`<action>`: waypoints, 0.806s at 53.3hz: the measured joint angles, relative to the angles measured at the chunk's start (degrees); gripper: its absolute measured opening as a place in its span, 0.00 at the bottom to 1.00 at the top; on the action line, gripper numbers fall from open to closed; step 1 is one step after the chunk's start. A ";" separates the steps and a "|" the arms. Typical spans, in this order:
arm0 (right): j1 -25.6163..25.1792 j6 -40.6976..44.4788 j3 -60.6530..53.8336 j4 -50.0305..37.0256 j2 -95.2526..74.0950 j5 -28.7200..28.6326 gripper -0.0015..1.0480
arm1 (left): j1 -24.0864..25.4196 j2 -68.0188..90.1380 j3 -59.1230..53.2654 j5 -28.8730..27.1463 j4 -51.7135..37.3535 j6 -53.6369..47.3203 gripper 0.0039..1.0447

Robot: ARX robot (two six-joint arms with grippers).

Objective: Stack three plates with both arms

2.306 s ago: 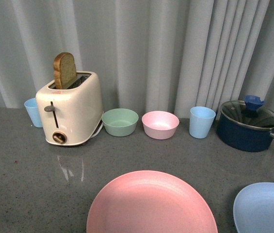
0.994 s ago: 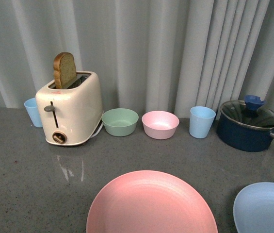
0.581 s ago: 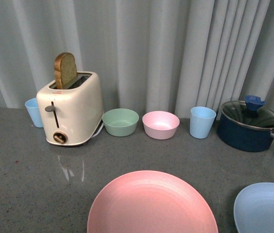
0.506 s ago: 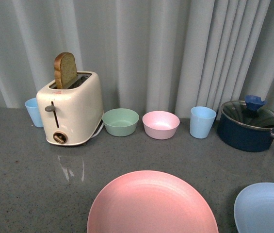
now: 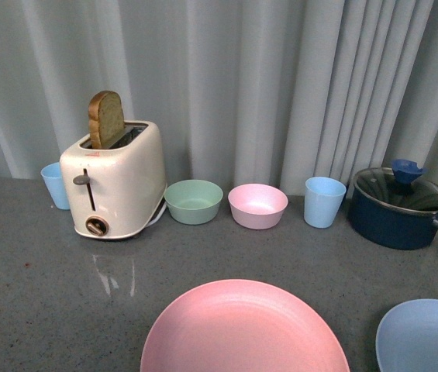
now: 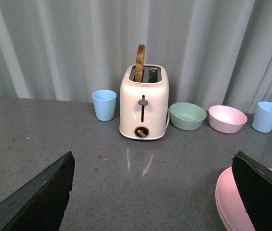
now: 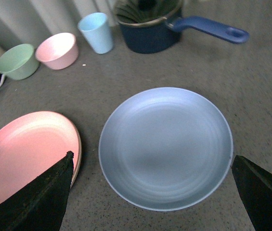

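Observation:
The pink plate point(image 5: 243, 329) lies on the grey counter at the near middle; it also shows in the left wrist view point(image 6: 232, 204) and the right wrist view point(image 7: 25, 154). The light blue plate point(image 5: 424, 337) lies to its right, apart from it. My right gripper point(image 7: 151, 155) is open and empty, hovering over the light blue plate point(image 7: 167, 144), with its fingers point(image 7: 34, 202) either side of it. My left gripper point(image 6: 152, 154) is open and empty over bare counter, left of the pink plate. A thin pale rim shows under the pink plate's edge; the beige plate is not clearly in view.
At the back stand a cream toaster point(image 5: 118, 186) with a bread slice, a light blue cup point(image 5: 54, 184), a green bowl point(image 5: 194, 201), a small pink bowl point(image 5: 257, 205), another blue cup point(image 5: 324, 201) and a dark blue lidded pot point(image 5: 398, 208) with its handle point(image 7: 208, 29) pointing right.
The whole scene sits slightly lower in the front view than before. The plates and other objects have not moved relative to each other.

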State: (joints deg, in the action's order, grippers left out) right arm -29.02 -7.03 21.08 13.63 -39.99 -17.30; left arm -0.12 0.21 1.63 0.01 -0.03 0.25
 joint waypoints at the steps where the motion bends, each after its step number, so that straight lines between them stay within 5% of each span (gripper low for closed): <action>1: -1.31 1.01 0.83 -0.02 -1.64 -0.44 0.93 | 0.00 -0.02 0.00 0.00 0.00 0.00 0.94; 7: -14.51 12.09 8.59 1.42 -23.65 -1.53 0.93 | 0.00 -0.02 0.00 -0.07 0.00 0.00 0.94; 11: -16.94 18.97 10.84 0.04 -35.19 -0.42 0.93 | 0.00 0.00 0.00 0.04 0.00 -0.02 0.94; 26: -11.17 27.30 17.33 -11.61 -52.17 0.79 0.93 | 0.00 -0.02 0.00 -0.02 0.00 -0.02 0.94; 43: -3.32 15.23 19.87 -13.00 -62.58 -6.86 0.93 | 0.00 -0.02 0.00 0.00 0.00 -0.02 0.94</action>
State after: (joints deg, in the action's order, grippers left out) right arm -32.34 8.21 40.95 0.62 -102.56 -24.16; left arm -0.12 0.19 1.63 0.01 -0.03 0.23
